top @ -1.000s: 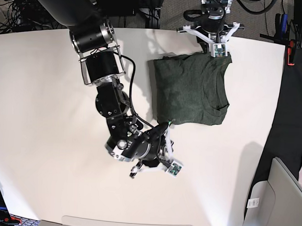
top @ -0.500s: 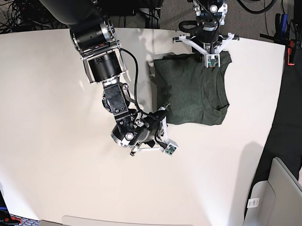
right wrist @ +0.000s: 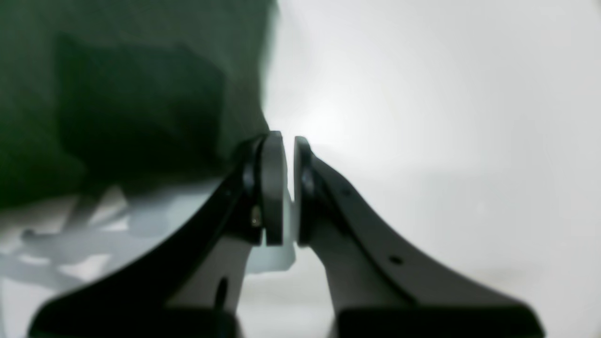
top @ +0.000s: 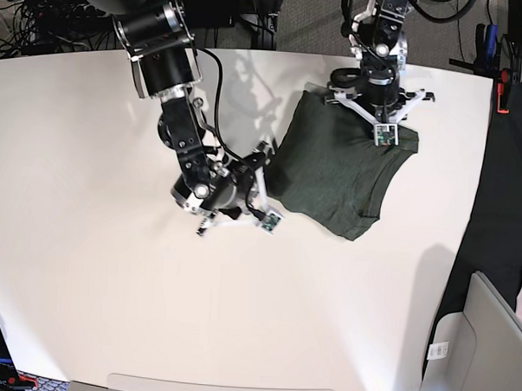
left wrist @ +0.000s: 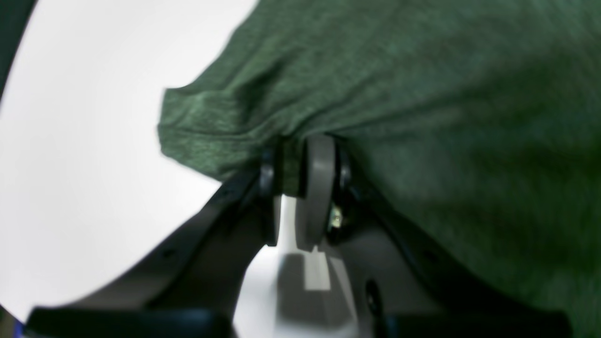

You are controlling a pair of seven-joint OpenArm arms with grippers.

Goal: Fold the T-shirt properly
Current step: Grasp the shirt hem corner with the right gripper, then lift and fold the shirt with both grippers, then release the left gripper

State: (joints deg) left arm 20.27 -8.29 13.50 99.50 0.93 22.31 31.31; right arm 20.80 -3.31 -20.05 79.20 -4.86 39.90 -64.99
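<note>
The dark olive-green T-shirt lies folded and skewed on the white table, collar side toward the right. My left gripper is at its far edge and is shut on a bunched fold of the T-shirt; green fabric sits between the pads of the left gripper. My right gripper hovers at the shirt's left edge. In the right wrist view the right gripper is shut beside the T-shirt. Only a bright slit shows between its pads; no fabric is visible there.
The table's right edge drops to dark floor. A grey bin stands at the lower right. Cables and stands crowd the area behind the table. The right arm's black links reach over the table's back left.
The right gripper closed and moved from the shirt's near-left corner up to its left edge. The left gripper moved nearer and rightward, and the shirt swung askew with it.
</note>
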